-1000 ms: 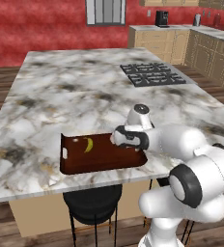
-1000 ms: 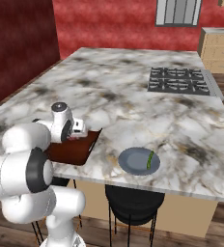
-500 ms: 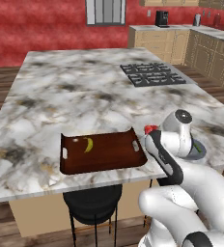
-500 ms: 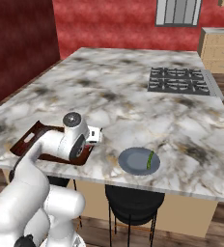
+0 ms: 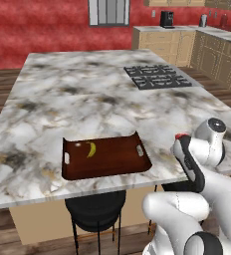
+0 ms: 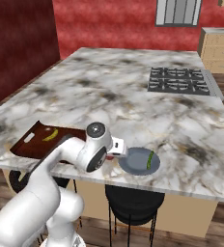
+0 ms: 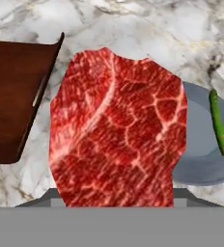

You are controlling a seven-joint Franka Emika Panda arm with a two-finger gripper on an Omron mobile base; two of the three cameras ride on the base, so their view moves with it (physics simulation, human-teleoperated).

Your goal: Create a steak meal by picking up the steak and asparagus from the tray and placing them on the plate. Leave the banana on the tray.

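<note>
Hand view: the gripper [image 7: 113, 205] pinches the marbled red raw steak [image 7: 116, 130], held between the dark brown wooden tray [image 7: 17, 96] and the round grey-blue plate [image 7: 201, 144], where the thin green asparagus stalk [image 7: 220, 123] lies.

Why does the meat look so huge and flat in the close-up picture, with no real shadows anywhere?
Hand view: the steak sits right against the lens, hiding part of the plate. Right base view: even rendered light, only a faint shadow beneath the plate. Left base view: the tray looks sharp, with only a small spot of glare.
</note>
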